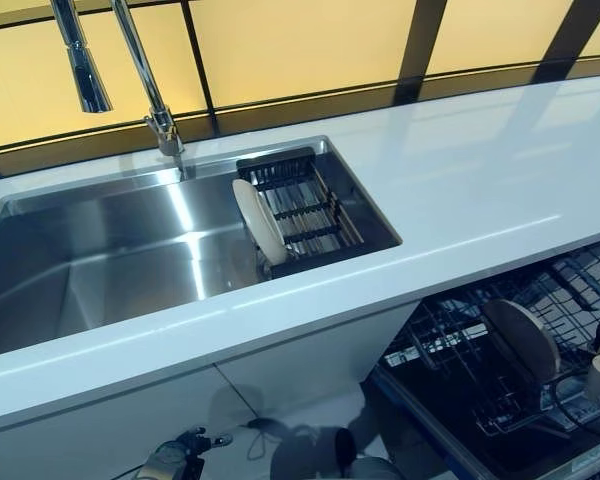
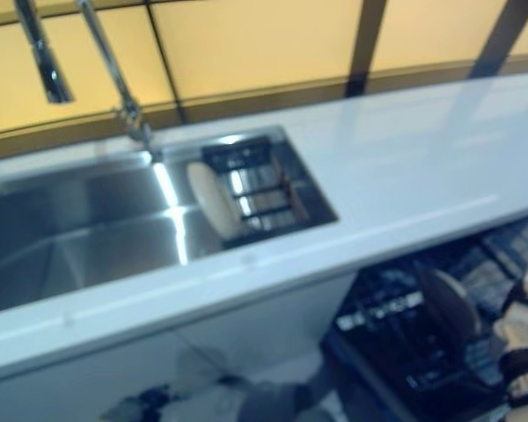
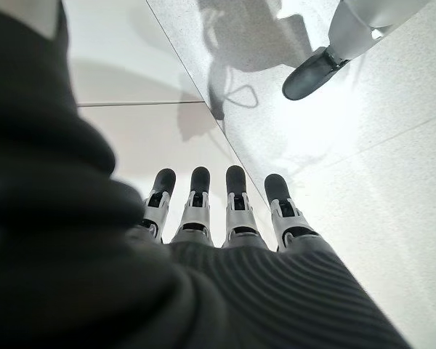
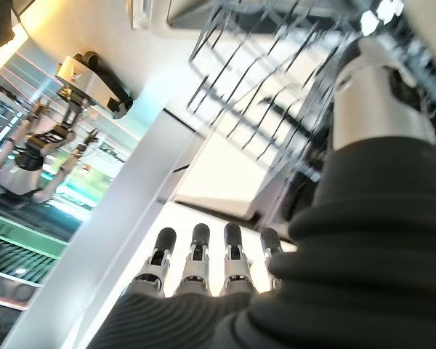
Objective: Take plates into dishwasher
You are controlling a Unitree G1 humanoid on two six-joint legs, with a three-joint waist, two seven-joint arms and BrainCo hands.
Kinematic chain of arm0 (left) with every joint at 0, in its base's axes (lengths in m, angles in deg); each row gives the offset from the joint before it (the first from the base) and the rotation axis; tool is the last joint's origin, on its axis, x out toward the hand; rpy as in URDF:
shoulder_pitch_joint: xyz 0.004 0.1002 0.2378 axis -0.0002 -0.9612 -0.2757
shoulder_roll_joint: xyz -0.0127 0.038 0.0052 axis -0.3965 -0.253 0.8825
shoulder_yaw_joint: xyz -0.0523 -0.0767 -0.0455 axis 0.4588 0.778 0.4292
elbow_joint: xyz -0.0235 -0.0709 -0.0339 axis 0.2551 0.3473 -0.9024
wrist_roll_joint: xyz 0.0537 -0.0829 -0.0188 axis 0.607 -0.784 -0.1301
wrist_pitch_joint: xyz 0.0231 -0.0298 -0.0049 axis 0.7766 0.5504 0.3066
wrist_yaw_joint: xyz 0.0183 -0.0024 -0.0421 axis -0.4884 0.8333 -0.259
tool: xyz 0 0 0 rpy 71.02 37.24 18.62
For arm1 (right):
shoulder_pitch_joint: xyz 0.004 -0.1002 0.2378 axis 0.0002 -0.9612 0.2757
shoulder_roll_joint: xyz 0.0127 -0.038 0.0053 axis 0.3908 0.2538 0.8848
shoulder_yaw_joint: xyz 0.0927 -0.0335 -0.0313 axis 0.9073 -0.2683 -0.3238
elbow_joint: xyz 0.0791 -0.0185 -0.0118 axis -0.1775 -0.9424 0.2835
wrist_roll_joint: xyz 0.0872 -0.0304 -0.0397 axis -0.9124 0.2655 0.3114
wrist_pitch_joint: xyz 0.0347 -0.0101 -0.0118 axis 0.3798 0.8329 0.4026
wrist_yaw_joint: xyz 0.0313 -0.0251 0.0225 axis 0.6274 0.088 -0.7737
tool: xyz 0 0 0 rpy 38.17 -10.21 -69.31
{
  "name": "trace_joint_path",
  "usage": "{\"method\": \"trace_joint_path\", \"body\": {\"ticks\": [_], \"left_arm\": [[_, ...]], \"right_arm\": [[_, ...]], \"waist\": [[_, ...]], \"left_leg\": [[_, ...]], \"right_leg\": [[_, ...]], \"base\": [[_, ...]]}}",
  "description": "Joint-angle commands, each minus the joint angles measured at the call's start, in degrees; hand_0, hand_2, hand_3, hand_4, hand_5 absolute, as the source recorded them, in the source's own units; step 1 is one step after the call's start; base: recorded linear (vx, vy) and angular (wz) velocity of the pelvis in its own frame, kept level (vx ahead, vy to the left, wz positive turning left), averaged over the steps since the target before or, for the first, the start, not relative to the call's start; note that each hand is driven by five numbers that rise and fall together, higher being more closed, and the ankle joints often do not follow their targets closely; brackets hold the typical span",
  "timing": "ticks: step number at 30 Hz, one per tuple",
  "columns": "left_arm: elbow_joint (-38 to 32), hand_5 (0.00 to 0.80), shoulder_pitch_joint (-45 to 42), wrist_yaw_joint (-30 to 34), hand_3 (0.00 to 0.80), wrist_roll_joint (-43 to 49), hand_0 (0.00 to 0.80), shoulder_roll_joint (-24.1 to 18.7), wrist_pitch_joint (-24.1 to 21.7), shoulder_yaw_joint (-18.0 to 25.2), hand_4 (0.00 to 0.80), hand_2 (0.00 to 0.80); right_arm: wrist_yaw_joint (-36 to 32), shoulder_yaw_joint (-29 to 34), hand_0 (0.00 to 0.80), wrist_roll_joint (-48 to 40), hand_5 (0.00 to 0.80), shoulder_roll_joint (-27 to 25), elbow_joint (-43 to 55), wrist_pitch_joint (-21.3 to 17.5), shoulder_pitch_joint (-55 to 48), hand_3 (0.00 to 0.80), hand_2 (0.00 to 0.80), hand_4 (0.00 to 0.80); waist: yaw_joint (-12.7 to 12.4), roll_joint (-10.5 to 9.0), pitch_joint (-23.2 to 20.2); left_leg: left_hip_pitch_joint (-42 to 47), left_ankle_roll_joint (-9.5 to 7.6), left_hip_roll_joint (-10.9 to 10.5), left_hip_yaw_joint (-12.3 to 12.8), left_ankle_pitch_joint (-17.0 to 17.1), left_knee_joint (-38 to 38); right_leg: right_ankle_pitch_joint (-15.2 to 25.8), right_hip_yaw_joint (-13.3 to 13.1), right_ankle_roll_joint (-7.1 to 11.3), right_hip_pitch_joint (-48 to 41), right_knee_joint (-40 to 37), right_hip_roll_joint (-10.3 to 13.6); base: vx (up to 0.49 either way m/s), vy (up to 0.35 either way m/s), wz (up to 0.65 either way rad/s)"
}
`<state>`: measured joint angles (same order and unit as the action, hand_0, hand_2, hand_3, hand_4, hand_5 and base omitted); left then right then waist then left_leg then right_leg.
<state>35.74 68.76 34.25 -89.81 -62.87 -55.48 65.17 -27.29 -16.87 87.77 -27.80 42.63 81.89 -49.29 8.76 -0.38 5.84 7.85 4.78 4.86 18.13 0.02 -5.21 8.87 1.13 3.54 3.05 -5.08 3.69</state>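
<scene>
On the white countertop (image 1: 480, 190) sits a stainless steel sink (image 1: 110, 260), and at its right end a dark wire drying rack (image 1: 305, 205) holds one cream plate (image 1: 259, 220) standing on edge, leaning against the rack's left side. Behind the sink rises a chrome faucet (image 1: 140, 70). Below the counter, at the lower right, the dishwasher's lower rack (image 1: 480, 370) is pulled out, and a second plate (image 1: 521, 338) stands upright among its dark wires. Just beside that plate, at the view's right edge, the right hand (image 4: 203, 258) shows partly; its own wrist view has the fingers straight and side by side, holding nothing, with the rack wires past them. Low at the bottom edge the left hand (image 3: 225, 211) hangs over the pale floor, fingers likewise straight and empty, well apart from both plates
</scene>
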Motion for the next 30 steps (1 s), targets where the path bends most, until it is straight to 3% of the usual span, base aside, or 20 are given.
{"method": "trace_joint_path", "body": {"ticks": [1, 11, 16, 22, 26, 29, 30], "left_arm": [[2.0, 0.0, 1.1, -1.1, 0.0, 0.8, 0.0, -1.7, 0.1, 0.0, 0.0, 0.0], [2.5, 0.0, 1.4, -2.1, 0.0, -1.7, 0.0, -2.1, 0.8, -0.6, 0.0, 0.0], [2.6, 0.0, 1.6, -1.9, 0.0, -2.3, 0.0, -3.0, 1.4, -1.4, 0.0, 0.0], [2.6, 0.0, 1.9, -3.0, 0.0, -4.4, 0.0, -3.5, 1.3, -2.5, 0.0, 0.0], [3.2, 0.0, 1.0, -3.4, 0.0, -5.9, 0.0, -3.4, 0.3, -2.4, 0.0, 0.0], [3.1, 0.0, 0.4, -3.4, 0.0, -6.1, 0.0, -3.2, 0.2, -2.0, 0.0, 0.0], [3.1, 0.0, -0.1, -3.8, 0.0, -6.2, 0.0, -3.2, 0.3, -2.0, 0.0, 0.0]], "right_arm": [[1.4, 0.7, 0.0, 0.0, 0.0, -5.3, -0.8, 2.8, 2.8, 0.0, 0.0, 0.0], [3.7, 6.3, 0.0, -4.3, 0.0, -17.7, -8.0, 0.9, 6.6, 0.0, 0.0, 0.0], [3.3, 4.4, 0.0, -7.4, 0.0, -25.2, -7.7, -0.8, 13.2, 0.0, 0.0, 0.0], [3.3, -10.0, 0.0, -7.7, 0.0, -31.0, -2.5, -2.5, 35.1, 0.0, 0.0, 0.0], [4.0, -24.2, 0.0, -4.8, 0.0, -31.7, 2.4, -7.2, 52.1, 0.0, 0.0, 0.0], [4.1, -30.7, 0.0, -1.3, 0.0, -31.2, 5.3, -11.3, 59.0, 0.0, 0.0, 0.0], [2.3, -34.7, 0.0, 1.2, 0.0, -30.7, 9.3, -14.9, 63.1, 0.0, 0.0, 0.0]], "waist": [[0.1, -1.77, -1.0], [0.3, -3.18, -1.7], [-0.2, -3.65, -1.8], [-1.4, -4.28, -1.7], [-2.6, -4.56, -2.1], [-3.2, -4.42, -2.3], [-4.2, -4.73, -2.4]], "left_leg": [[2.0, -2.62, -1.0, -1.7, -2.0, 0.2], [2.5, -2.54, -0.7, -1.3, -1.7, 0.2], [2.5, -2.25, -0.6, -1.7, -1.4, 0.2], [2.1, -1.95, -0.8, -2.6, -1.1, 0.2], [1.7, -1.79, -1.0, -3.7, -0.9, 0.2], [1.4, -1.83, -1.2, -4.5, -0.8, 0.2], [0.8, -1.89, -1.4, -5.3, -0.6, 0.2]], "right_leg": [[-0.4, -3.2, 5.37, -0.4, 0.1, -0.4], [-0.4, -3.5, 5.13, -1.1, 0.1, -1.0], [-0.6, -2.9, 4.87, -1.5, 0.1, -0.8], [-1.4, -1.6, 4.52, -2.3, 0.1, -0.5], [-2.2, 0.3, 4.35, -3.5, 0.1, -0.1], [-2.7, 1.4, 4.31, -4.0, 0.1, 0.2], [-3.0, 2.3, 4.26, -4.3, 0.1, 0.3]], "base": [[0.035, 0.022, -0.22], [0.016, 0.0, -0.04], [0.004, -0.02, -0.01], [0.006, -0.001, 0.0], [0.056, -0.005, 0.09], [0.055, -0.023, 0.21], [0.046, -0.037, 0.28]]}}
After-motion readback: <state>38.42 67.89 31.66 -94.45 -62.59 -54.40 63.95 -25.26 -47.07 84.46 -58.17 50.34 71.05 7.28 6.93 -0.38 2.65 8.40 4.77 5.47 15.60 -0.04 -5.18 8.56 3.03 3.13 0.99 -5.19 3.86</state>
